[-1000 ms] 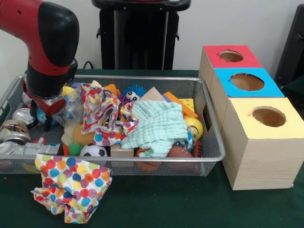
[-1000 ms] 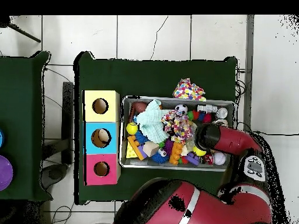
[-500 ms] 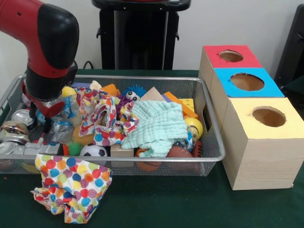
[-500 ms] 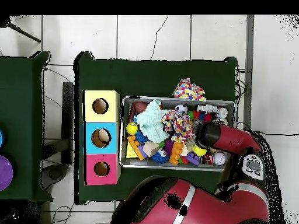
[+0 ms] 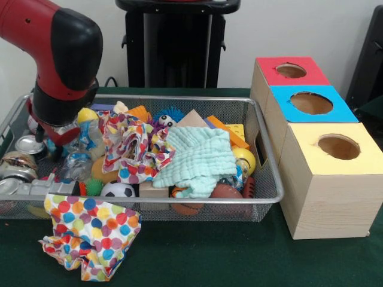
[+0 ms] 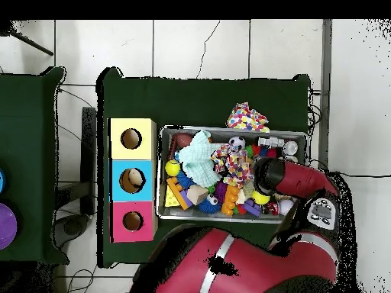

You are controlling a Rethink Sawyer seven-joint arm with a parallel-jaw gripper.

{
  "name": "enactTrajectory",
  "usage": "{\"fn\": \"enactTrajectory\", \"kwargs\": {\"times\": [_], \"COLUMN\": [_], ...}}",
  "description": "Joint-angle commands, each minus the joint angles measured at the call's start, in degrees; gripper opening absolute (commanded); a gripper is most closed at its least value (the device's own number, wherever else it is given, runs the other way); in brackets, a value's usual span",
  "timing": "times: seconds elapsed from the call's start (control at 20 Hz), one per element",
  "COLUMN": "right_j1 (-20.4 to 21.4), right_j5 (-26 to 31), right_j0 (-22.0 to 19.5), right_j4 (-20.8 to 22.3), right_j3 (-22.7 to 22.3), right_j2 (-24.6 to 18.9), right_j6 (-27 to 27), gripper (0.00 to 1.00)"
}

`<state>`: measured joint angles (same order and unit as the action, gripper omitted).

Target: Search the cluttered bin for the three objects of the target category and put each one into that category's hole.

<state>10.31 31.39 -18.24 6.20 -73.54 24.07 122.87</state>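
You have the green table (image 5: 197, 260) with everything on it; left and right below are as the front view shows them.

- Arm (image 5: 60, 54): the red and black arm comes down over the left end of the bin. In the overhead view it (image 6: 299, 181) covers that same end.
- Wire bin (image 5: 179, 99): it sits left of centre, heaped with clutter.
- Sorting boxes: three wooden boxes stand in a row just right of the bin, touching one another. The yellow-topped box (image 5: 335, 179) is nearest, the blue-topped box (image 5: 338, 110) is in the middle, and the red-topped box (image 5: 272, 73) is farthest. Each has one round hole in its top.
- Cloths: a mint cloth (image 5: 197, 158) lies across the middle of the bin. A polka-dot cloth (image 5: 131, 149) is bunched just left of it. A second polka-dot cloth (image 5: 90, 232) lies on the table outside the bin, against its near left wall.
- Gripper (image 5: 51, 142): it is low in the bin's left end, beside a clear plastic bottle (image 5: 78, 160). The claw is open.
- Metal cans (image 5: 18, 166): they lie at the bin's far left, just left of the gripper.
- Small items: a brown football (image 5: 227, 192) and a soccer ball (image 5: 118, 190) rest against the near wall. A yellow ball (image 5: 244, 158) is at the right end, and a blue spiky ball (image 5: 169, 116) is by the far wall.
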Motion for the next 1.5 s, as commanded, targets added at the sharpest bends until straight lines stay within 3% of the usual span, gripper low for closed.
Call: {"fn": "enactTrajectory", "kwargs": {"times": [0.05,0.2,0.25,0.45,0.8,1.0,1.1,1.25,1.5], "right_j1": [-9.2,-8.5,-7.4,-5.9,-9.5,-10.4,-10.6,-9.6,-10.0], "right_j5": [-1.5,1.2,4.2,7.1,4.5,-0.7,-3.6,-6.3,-1.4], "right_j0": [3.7,5.7,6.3,5.8,2.6,0.8,-0.5,-4.4,-4.8], "right_j4": [1.5,0.3,-0.5,-2.9,-5.0,-5.1,-5.2,-5.9,-5.6], "right_j3": [4.3,4.4,4.0,3.0,5.1,6.6,6.9,6.0,6.4], "right_j2": [7.6,10.3,10.4,9.2,7.3,5.6,3.5,-2.9,-3.2], "right_j6": [15.7,15.6,14.7,11.9,10.7,8.8,6.8,2.4,1.9], "gripper": [1.0,1.0,1.0,1.0,1.0,1.0,1.0,1.0,1.0]}}
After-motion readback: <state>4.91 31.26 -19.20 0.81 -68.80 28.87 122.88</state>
